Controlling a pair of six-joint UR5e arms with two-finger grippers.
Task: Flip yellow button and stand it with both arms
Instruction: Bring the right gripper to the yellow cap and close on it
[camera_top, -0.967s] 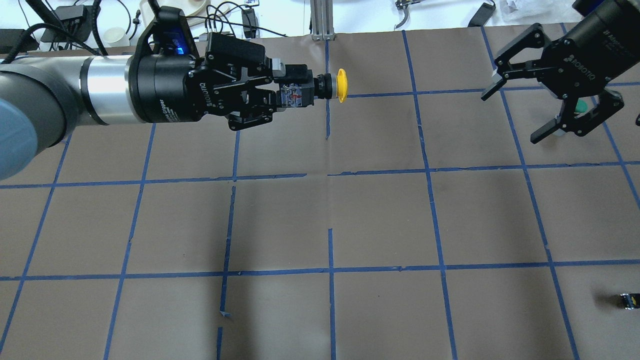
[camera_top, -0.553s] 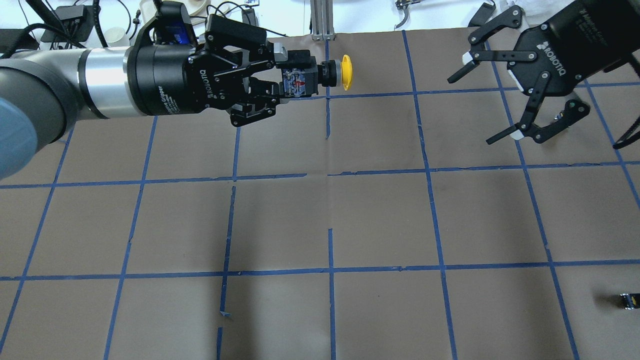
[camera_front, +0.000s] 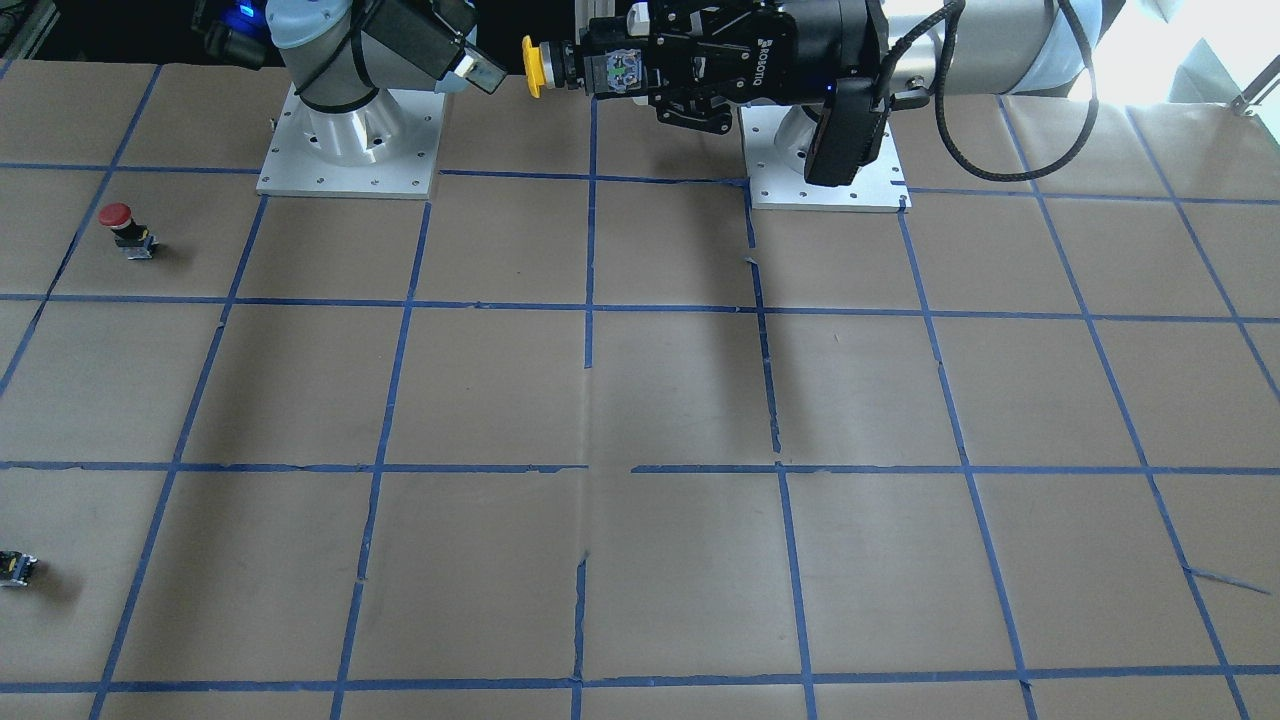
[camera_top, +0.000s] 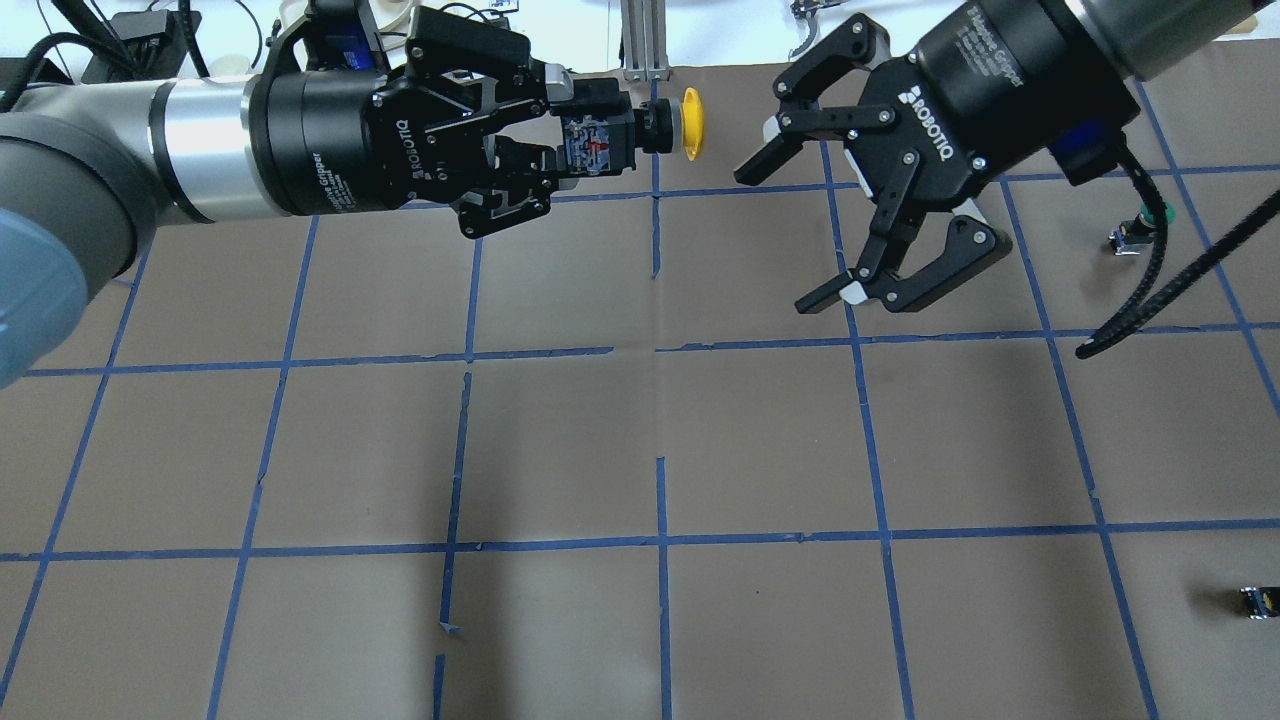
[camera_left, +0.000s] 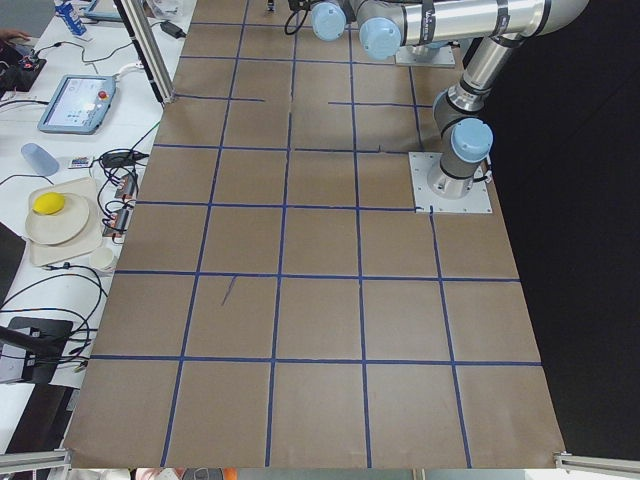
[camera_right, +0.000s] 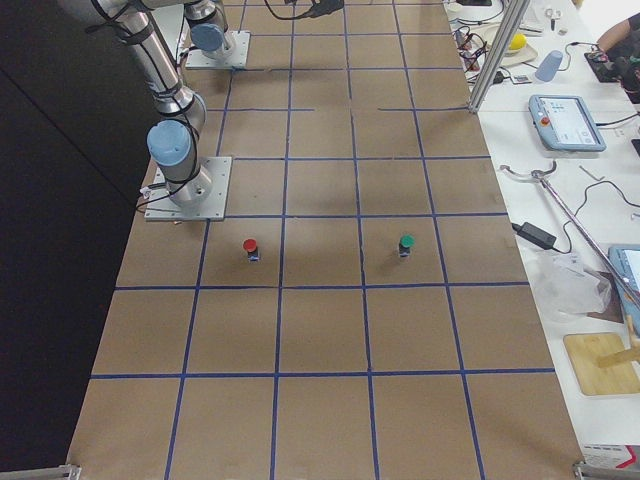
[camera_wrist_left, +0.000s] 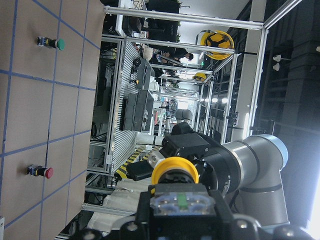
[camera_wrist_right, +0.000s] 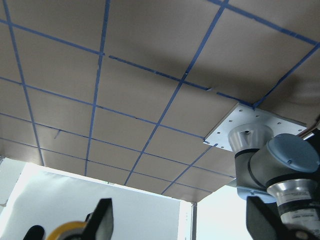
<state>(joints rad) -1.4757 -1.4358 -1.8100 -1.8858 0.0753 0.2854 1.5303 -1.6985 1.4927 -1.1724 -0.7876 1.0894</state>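
The left gripper (camera_top: 592, 150) is clamping the yellow button (camera_top: 688, 124) by its body above the far table (camera_top: 760, 450), lying level, cap facing right toward the right gripper (camera_top: 778, 240), which is hanging open just beside it.

Open gap between the held button and the spread right gripper

The yellow button (camera_top: 689, 124) juts sideways from the left gripper (camera_top: 592, 150). Its cap faces the right gripper (camera_top: 778, 238), whose 2 fingers stand wide apart near it, with a gap of air between cap and fingers. An aluminium post (camera_top: 640, 38) rises at the table's far edge, beyond the button. The green button (camera_right: 406, 243) and red button (camera_front: 118, 218) sit on the table (camera_top: 760, 440), well apart from both grippers, on the right arm's side.
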